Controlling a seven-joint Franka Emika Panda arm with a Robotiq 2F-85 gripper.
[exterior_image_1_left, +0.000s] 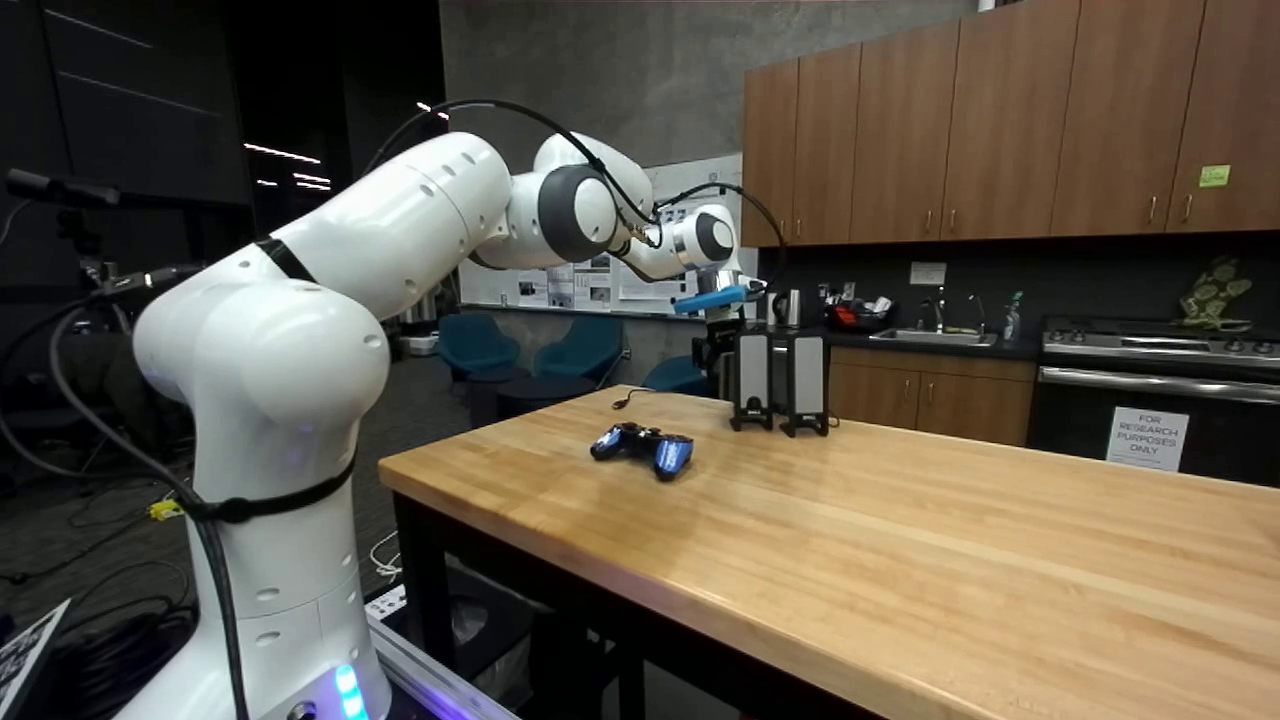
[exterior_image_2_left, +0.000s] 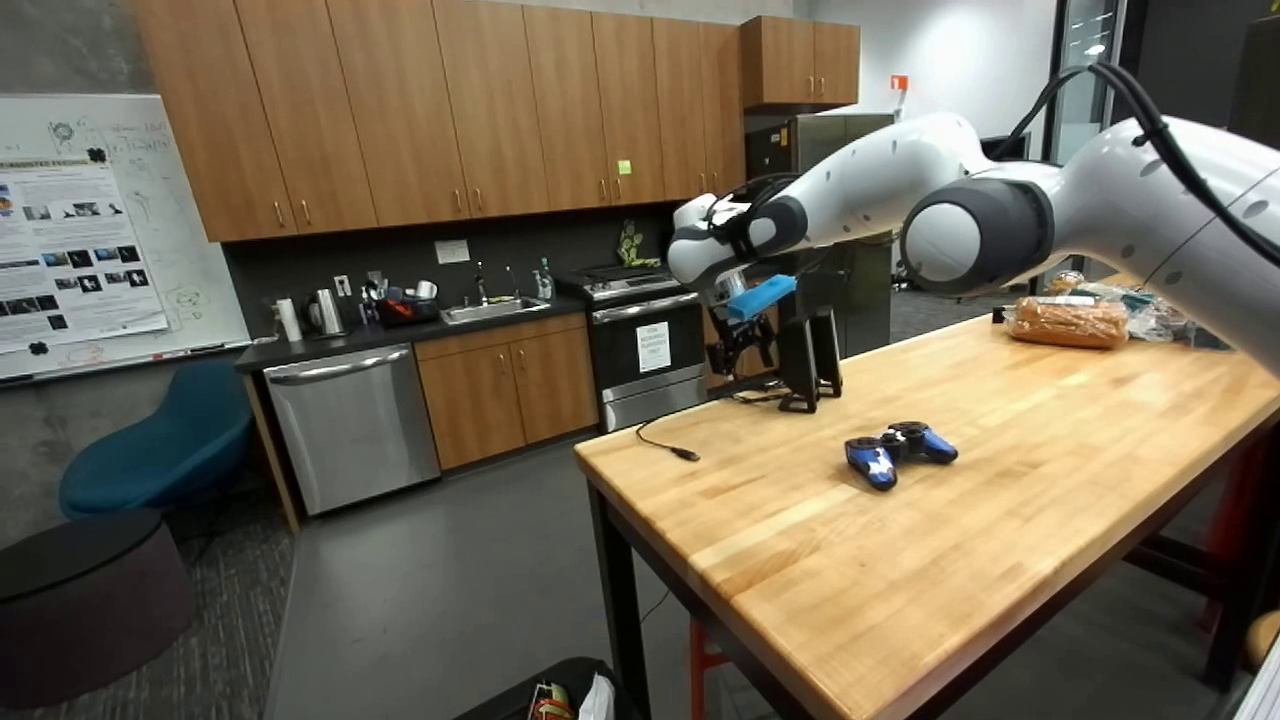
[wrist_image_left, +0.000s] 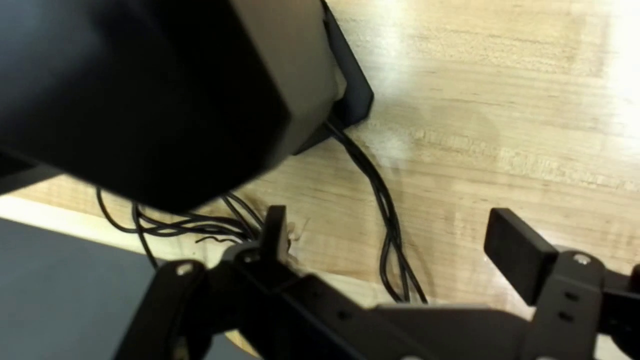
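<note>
Gripper (wrist_image_left: 392, 240) hangs pointing down at the table's (exterior_image_1_left: 950, 520) long kitchen-side edge. Fingers (wrist_image_left: 517, 252) spread wide, tips well apart. Wrist view: twisted black cables (wrist_image_left: 382, 192) run over the wood and show in the gap between the tips; how far below them, can't tell.

Nearest item is a black speaker (wrist_image_left: 200, 90), filling the upper left there, foot on the tabletop, cables coming out at its base. Touching the gripper or not, can't tell. A tangle of cords (wrist_image_left: 215, 229) lies along the table edge, by the finger on the picture's left; grey floor (wrist_image_left: 75, 290) shows past the edge.

In both exterior views two speakers stand upright side by side, close to that long edge, slightly apart. In an exterior view the gripper is partly hidden behind the nearer one; its mate, the second speaker (exterior_image_1_left: 807, 378), has the same grey front.

Blue-and-black game controller (exterior_image_1_left: 645, 440) lies well in from the edges, toward the short end, well apart from the gripper. Loose plug (exterior_image_2_left: 685, 454) on a cord near the corner where that short end meets the kitchen-side edge. Orange-brown wrapped item (exterior_image_2_left: 1065, 325) toward the opposite end. Blue bar (exterior_image_2_left: 762, 297) on the wrist, above the gripper.
</note>
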